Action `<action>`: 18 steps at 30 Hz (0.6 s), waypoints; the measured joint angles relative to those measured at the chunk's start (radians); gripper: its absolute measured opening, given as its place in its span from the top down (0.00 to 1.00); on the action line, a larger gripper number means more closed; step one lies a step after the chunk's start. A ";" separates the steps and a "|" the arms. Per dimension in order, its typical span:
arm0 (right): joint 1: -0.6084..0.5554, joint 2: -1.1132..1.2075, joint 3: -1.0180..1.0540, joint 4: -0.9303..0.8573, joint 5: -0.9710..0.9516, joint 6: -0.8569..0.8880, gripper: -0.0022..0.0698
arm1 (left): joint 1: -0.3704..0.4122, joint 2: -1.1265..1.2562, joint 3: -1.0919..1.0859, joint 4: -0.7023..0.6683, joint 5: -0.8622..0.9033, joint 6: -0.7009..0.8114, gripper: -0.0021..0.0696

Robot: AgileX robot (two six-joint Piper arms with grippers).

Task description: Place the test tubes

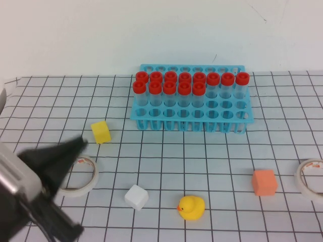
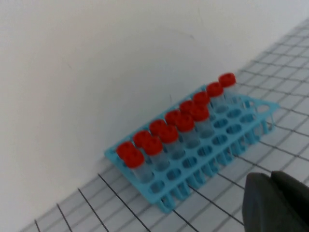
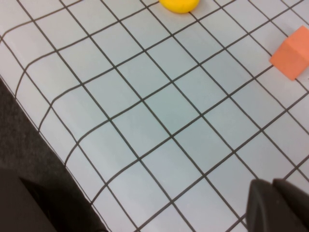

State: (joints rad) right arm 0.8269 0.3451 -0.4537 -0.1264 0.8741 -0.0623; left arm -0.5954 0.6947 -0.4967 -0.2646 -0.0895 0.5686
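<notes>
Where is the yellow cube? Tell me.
High view: yellow cube sits left of centre, front-left of the blue rack, beyond the shut left end effector; the shut right end effector hovers near the table edge.

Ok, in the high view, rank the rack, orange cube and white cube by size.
Blue test tube rack, clearly largest.
Orange cube.
White cube, slightly smaller, close call.
Left pincer shut at near left; right pincer shut over the mat's near edge.

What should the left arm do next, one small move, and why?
Probably ease the left gripper back to rest: it hangs shut and empty by the left tape roll, every red-capped tube I see stands in the blue rack, none lies loose. The right gripper sits shut near the table front edge.
</notes>
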 joint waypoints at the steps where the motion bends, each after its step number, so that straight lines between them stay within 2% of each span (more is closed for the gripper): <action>1: 0.000 0.000 0.000 0.000 0.000 0.000 0.97 | 0.000 0.000 0.009 -0.013 0.028 0.000 0.97; 12: 0.000 0.000 0.000 0.000 0.000 0.000 0.97 | 0.006 -0.036 0.045 -0.006 0.221 0.026 0.97; 14: 0.000 0.000 0.000 0.000 0.000 0.000 0.97 | 0.048 -0.083 0.057 -0.029 0.238 0.026 0.97; 18: 0.000 0.000 0.000 0.000 0.000 0.000 0.97 | 0.218 -0.194 0.093 -0.174 0.243 0.025 0.97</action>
State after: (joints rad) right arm 0.8269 0.3451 -0.4537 -0.1264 0.8741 -0.0623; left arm -0.3779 0.5008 -0.4039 -0.4389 0.1535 0.5931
